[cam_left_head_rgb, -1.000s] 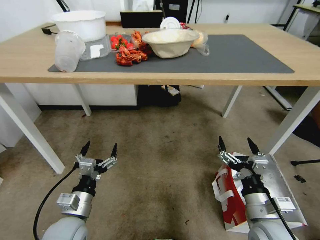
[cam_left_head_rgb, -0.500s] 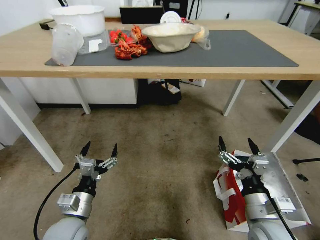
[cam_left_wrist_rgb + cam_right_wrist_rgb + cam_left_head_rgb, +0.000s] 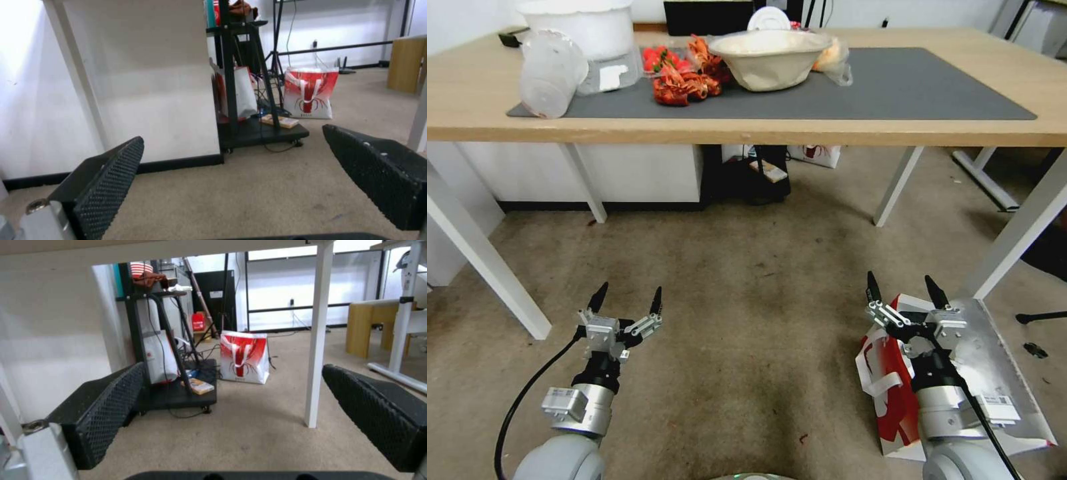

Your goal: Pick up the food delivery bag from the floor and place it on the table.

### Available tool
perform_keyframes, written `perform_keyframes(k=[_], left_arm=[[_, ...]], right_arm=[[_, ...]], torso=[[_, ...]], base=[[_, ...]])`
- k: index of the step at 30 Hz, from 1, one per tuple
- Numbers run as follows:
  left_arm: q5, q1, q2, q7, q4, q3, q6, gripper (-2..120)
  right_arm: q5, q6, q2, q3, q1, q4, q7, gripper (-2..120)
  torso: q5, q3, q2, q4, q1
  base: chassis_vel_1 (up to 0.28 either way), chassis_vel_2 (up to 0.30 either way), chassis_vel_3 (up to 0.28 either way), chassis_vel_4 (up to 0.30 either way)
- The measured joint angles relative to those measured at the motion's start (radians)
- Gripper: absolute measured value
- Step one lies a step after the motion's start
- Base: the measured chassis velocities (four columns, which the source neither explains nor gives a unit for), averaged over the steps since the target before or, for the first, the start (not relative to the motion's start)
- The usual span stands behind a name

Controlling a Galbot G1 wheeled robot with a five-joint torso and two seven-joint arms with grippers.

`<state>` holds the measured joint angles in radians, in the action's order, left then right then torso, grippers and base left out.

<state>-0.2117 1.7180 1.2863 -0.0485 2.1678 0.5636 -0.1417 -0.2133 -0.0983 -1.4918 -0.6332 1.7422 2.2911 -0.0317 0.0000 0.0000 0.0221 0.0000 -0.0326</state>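
Lying on its side on the floor (image 3: 747, 347), the food delivery bag (image 3: 894, 400) sits at the robot's right, near a white leg of the table (image 3: 467, 100). Its red panel and white strap handles face toward the middle of the floor, and its silver foil lining spreads out flat on the far right side. The right gripper (image 3: 906, 295) hangs directly over the bag's upper end, fingers spread wide apart and holding nothing; whether it touches the bag cannot be told. In the right wrist view its two black textured fingers (image 3: 106, 406) frame bare carpet and a table leg, with a second red-and-white bag (image 3: 245, 356) standing upright farther back beside a black cart (image 3: 178, 393).

Well apart to the left, the left gripper (image 3: 626, 300) hovers over bare floor, also wide open and empty. On the tabletop above, a dark grey mat (image 3: 894, 87) carries a beige bowl (image 3: 767, 60), a pile of red crayfish (image 3: 684, 83), a tipped clear plastic container (image 3: 547, 70) and a white tub (image 3: 577, 27).
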Motion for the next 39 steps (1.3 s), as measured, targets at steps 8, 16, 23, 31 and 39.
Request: perform_keyframes(k=[8,16,23,31,39], left_arm=[[-0.016,-0.010,-0.005,0.041,-0.020,0.008,-0.061,100],[-0.036,-0.015,-0.013,0.034,-0.025,0.003,-0.064,100],[-0.047,-0.017,-0.017,0.025,-0.041,0.003,-0.052,100],[-0.047,-0.027,-0.011,0.024,-0.079,0.001,-0.049,100],[-0.047,-0.040,-0.007,0.025,-0.086,0.000,-0.036,100]], right_arm=[[-0.036,0.011,0.028,-0.039,-0.013,0.004,0.011,100],[-0.072,0.039,0.063,-0.164,-0.054,-0.046,-0.011,100],[-0.087,0.053,0.142,-0.283,-0.087,-0.140,-0.051,100],[-0.126,0.075,0.250,-0.375,-0.126,-0.267,-0.126,100],[-0.097,0.079,0.301,-0.389,-0.153,-0.361,-0.174,100]], torso=[[0.0000,0.000,0.004,0.0000,0.000],[0.0002,0.000,0.006,0.0001,-0.001],[0.0000,0.000,0.008,0.0001,-0.001],[0.0002,0.000,0.009,0.0001,-0.001],[0.0003,0.000,0.010,-0.0001,-0.001]], base=[[0.000,0.000,0.000,0.000],[0.000,0.000,0.000,0.000],[0.000,0.000,0.000,0.000],[0.000,0.000,0.000,0.000],[0.000,0.000,0.000,0.000]])
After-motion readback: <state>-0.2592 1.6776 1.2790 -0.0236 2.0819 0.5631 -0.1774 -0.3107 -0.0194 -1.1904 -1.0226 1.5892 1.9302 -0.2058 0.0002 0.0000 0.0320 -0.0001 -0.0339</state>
